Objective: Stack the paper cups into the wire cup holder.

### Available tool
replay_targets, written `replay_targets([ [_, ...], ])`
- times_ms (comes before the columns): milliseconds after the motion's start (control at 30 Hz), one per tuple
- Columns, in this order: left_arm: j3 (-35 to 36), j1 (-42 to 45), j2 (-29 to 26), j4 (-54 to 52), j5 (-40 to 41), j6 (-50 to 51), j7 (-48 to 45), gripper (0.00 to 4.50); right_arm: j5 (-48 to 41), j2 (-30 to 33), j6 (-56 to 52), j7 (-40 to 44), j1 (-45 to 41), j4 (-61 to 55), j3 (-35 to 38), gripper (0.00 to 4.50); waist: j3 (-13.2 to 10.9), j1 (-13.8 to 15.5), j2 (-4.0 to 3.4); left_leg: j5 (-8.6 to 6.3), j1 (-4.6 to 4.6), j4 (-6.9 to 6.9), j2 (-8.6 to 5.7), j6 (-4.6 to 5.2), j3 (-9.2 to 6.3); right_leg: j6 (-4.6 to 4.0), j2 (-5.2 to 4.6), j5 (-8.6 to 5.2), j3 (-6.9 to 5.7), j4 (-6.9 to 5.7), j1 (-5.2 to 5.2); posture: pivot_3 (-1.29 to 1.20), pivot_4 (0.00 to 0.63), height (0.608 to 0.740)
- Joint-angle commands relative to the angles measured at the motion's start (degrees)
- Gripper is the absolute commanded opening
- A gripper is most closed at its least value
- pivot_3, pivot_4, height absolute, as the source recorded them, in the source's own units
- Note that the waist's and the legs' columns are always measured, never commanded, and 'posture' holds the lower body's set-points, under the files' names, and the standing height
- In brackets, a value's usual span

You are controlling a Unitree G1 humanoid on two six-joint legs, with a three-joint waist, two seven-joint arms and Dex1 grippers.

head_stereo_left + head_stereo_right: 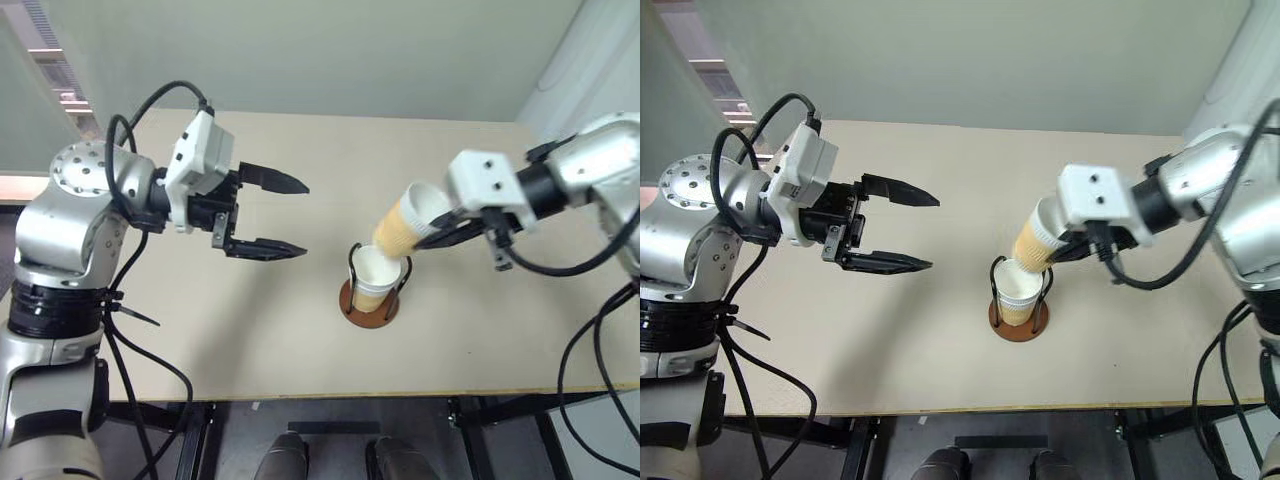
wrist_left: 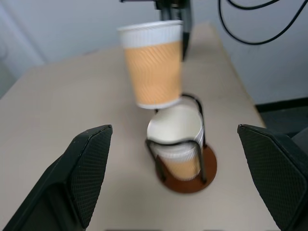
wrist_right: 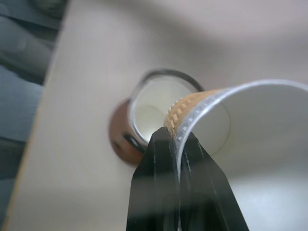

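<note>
Above the wire cup holder point(image 1: 372, 292), near the front middle of the tabletop point(image 1: 300, 340), my right end effector point(image 1: 437, 232) is clenched on the rim of a paper cup point(image 1: 405, 224), one finger inside the mouth and one outside, as the right wrist view shows. That cup hangs tilted, its base down toward the holder and its mouth up toward the wrist. Its bottom edge sits just over the white mouth of the cup already seated point(image 2: 175, 139) between the black wire loops; I cannot tell whether the two touch yet.

My judgement for this step: the tilt is the thing to fix first. I would roll the wrist until the held cup stands upright and its base is centred over the seated cup's opening, then lower slowly so it nests without snagging a wire loop or tipping the light holder. I would let go only once it is well down inside.

My left end effector point(image 1: 270, 215) hangs released, jaws wide, well apart to the left, ready to steady the holder's base if it shifts.
</note>
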State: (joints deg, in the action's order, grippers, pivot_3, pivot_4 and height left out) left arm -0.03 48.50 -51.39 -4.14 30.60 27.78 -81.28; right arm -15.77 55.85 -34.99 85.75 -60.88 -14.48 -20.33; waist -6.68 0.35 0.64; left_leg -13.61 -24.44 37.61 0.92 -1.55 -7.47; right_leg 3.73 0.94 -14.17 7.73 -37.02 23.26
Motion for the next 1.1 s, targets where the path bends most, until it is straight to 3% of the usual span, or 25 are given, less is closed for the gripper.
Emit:
replay_targets([
  [33, 1.1, 1.3, -1.6, 0.5, -1.2, -1.6, -0.4, 4.5, 2.4, -0.7, 1.8, 1.1, -1.7, -0.7, -1.2, 0.02, 0.0, 0.1, 0.0, 0.03, -0.13, 0.0, -0.01, -0.04, 0.0, 0.0, -0.03, 0.0, 0.0, 0.01, 0.13, 0.0, 0.15, 0.74],
  [433, 1.4, 0.5, -2.5, 0.4, -1.5, -1.8, 0.7, 4.5, 7.1, -2.0, 7.1, 3.0, 1.4, -1.1, -4.0, 0.02, 0.0, -0.1, 0.0, 0.15, -0.22, -0.1, -0.03, -0.21, 0.0, -0.01, -0.08, 0.01, -0.01, -0.01, 0.26, 0.0, 0.15, 0.74],
  [567, 1.3, 0.4, -2.4, 0.2, -1.6, -2.0, 0.9, 4.5, 8.7, -4.4, 6.9, 2.5, 1.3, -0.6, -5.2, 0.86, 0.0, -0.3, 0.0, 0.19, -0.16, -0.09, -0.02, -0.18, 0.0, -0.05, -0.07, 0.04, -0.01, -0.05, 0.23, 0.0, 0.15, 0.74],
  [867, 1.0, -0.1, -2.6, -0.2, -2.5, -1.7, 1.3, 4.5, 5.2, -7.2, 0.1, 1.0, -0.4, 0.8, -0.1, 3.93, 0.0, -0.2, 0.0, 0.24, -0.17, -0.11, -0.02, -0.2, 0.0, -0.07, -0.08, 0.05, -0.04, -0.06, 0.25, 0.0, 0.15, 0.74],
  [1100, 4.8, -2.2, -4.2, 1.7, -2.2, 1.6, 5.5, 4.5, -2.4, 1.1, -17.1, -4.8, 5.3, 2.2, 14.3, 3.93, 0.0, 0.3, 0.04, 0.49, -0.18, -0.19, -0.03, -0.65, 0.0, -0.1, -0.11, 0.03, -0.04, -0.01, 0.21, 0.0, 0.15, 0.74],
])
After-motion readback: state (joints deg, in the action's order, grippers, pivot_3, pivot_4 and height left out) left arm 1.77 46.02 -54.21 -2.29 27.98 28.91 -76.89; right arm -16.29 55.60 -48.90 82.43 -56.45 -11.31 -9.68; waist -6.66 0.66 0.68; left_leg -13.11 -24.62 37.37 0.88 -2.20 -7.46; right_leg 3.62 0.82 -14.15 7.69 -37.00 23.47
